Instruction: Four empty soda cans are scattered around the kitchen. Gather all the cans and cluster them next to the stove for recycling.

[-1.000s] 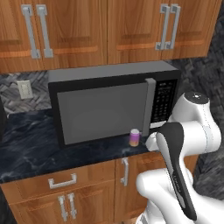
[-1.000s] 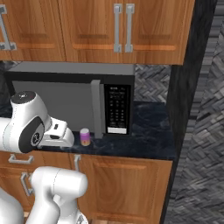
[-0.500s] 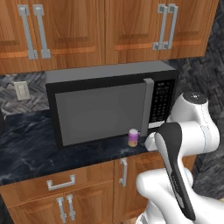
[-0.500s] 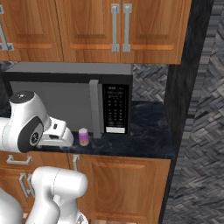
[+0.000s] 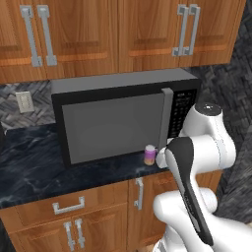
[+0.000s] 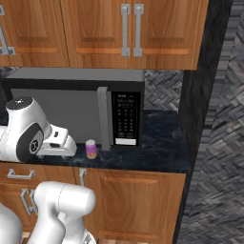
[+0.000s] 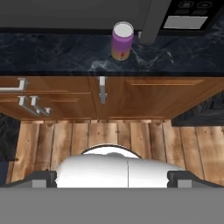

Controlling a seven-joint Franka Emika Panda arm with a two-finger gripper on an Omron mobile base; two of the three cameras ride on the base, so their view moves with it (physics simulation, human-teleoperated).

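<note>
Pink soda can [image 7: 122, 41] label unreadable

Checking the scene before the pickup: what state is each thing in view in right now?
soda can: upright on the black countertop, just in front of the microwave, not held.
microwave: door shut.
upper cabinets: doors shut.
lower cabinets: doors and drawer shut.
gripper: open, holding nothing, above the floor short of the can.
</note>
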